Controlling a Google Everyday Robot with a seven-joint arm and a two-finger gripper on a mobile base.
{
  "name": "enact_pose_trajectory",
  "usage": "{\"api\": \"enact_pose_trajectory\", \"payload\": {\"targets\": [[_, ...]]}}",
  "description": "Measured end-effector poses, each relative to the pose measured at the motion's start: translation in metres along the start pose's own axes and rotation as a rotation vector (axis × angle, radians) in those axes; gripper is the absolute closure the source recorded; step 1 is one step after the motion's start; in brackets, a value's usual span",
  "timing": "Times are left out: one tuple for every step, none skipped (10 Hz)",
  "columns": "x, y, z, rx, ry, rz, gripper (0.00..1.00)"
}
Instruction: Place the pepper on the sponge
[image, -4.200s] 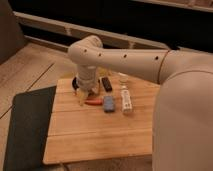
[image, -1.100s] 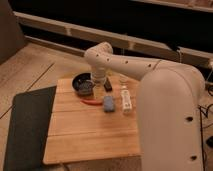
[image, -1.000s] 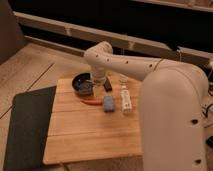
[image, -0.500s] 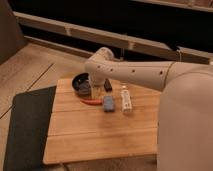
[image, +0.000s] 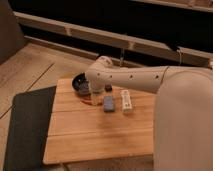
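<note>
The blue sponge (image: 108, 103) lies flat on the wooden table (image: 100, 137), just right of my gripper. My gripper (image: 94, 98) points straight down from the white arm (image: 135, 79), which reaches in from the right. It stands open over the red-orange pepper (image: 89, 103). Only a small reddish part of the pepper shows at the fingertips, on the table left of the sponge. I cannot tell whether the fingers touch it.
A dark round bowl (image: 80, 83) sits behind and left of the gripper. A white bar-shaped object (image: 126, 100) lies right of the sponge, and a small dark object (image: 107, 88) behind it. A dark mat (image: 27, 127) borders the table's left edge.
The arm has swung and the gripper has come down from over the bowl's edge towards the pepper beside the sponge. Sponge, bowl and white bar have not moved.
</note>
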Motion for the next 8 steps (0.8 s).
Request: {"api": "enact_pose_trajectory", "payload": {"targets": [[-0.003, 0.003, 0.006, -0.016, -0.002, -0.002, 0.35], [-0.009, 0.006, 0.011, -0.033, -0.002, -0.01, 0.35], [-0.015, 0.012, 0.017, -0.051, 0.004, -0.019, 0.35], [-0.02, 0.02, 0.026, -0.081, 0.015, -0.025, 0.35], [-0.017, 0.022, 0.033, -0.098, 0.033, -0.024, 0.35], [-0.016, 0.024, 0.037, -0.112, 0.044, -0.018, 0.35], [-0.014, 0.025, 0.042, -0.123, 0.058, -0.013, 0.35], [-0.012, 0.025, 0.048, -0.135, 0.075, -0.01, 0.35]]}}
